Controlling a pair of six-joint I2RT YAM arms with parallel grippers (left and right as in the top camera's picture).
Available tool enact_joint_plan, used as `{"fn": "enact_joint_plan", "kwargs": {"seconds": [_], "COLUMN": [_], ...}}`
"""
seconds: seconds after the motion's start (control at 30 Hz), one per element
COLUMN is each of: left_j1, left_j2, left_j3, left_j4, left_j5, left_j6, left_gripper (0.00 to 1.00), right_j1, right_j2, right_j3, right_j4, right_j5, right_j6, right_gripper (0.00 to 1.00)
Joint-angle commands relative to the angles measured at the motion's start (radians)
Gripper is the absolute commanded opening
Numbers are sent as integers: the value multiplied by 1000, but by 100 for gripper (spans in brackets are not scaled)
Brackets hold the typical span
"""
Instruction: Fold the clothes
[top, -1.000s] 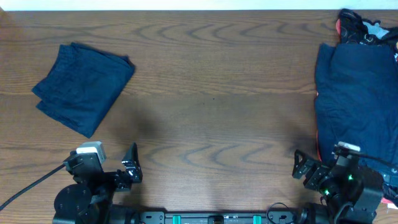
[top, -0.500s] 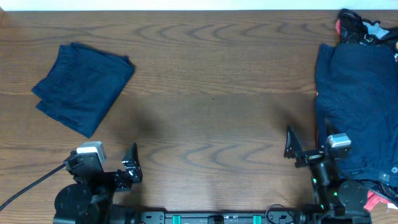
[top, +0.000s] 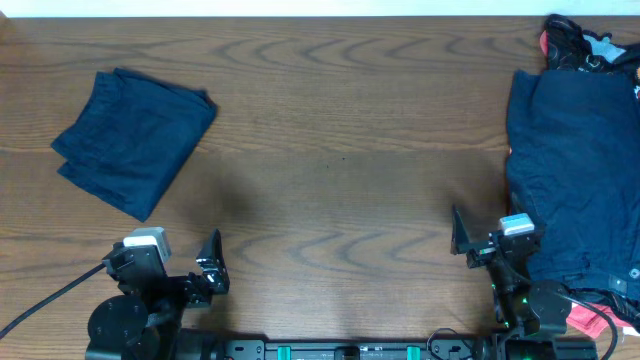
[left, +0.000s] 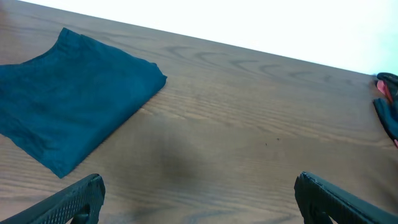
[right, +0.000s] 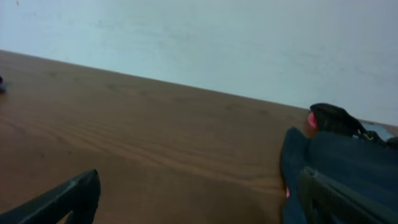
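1. Cloth sits in two places on the brown wooden table (top: 340, 150): a folded navy garment (top: 135, 140) far over on the left side, and a loose navy heap (top: 575, 170) along the right edge.
2. The folded navy garment lies flat as a neat, slightly skewed rectangle, well apart from both arms.
3. The navy heap is spread out and rumpled, running from the far right of the table down toward the near edge. A bit of pink-red cloth (top: 585, 318) peeks out at its near end.
4. Bunched in the far right corner are the pink-red and black pieces (top: 575, 45), touching the far end of the heap.
5. The left gripper (top: 212, 268) hangs well above the table near the front-left edge, jaws spread wide over bare wood, holding nothing. The folded garment lies well ahead of it and off to its left.
6. The right gripper (top: 468, 243) stands near the front-right, just beside the heap's left edge. Its wrist view shows both fingers wide apart and empty, one over wood and the other in front of navy cloth; I cannot tell whether that one touches the cloth.
7. A dark cable (top: 40, 300) trails from the left gripper's wrist toward the front-left corner.
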Motion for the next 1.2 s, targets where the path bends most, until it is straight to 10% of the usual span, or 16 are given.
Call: {"fn": "enact_joint_plan", "kwargs": {"seconds": [0.0, 0.83, 1.17], "left_j1": [-3, 32, 151], "left_j2": [-3, -24, -206], "left_j3": [-4, -12, -324], "left_j4": [2, -53, 91], "left_j5": [-8, -84, -81], "left_j6": [9, 40, 39], "left_gripper": [98, 98, 98], "right_j1": [18, 18, 18], "right_j2": [-3, -2, -2], "right_j3": [-1, -1, -1], "right_j4": [-5, -5, -5], "right_j5": [2, 2, 2], "right_j6": [-24, -24, -24], "right_gripper": [99, 99, 99]}}
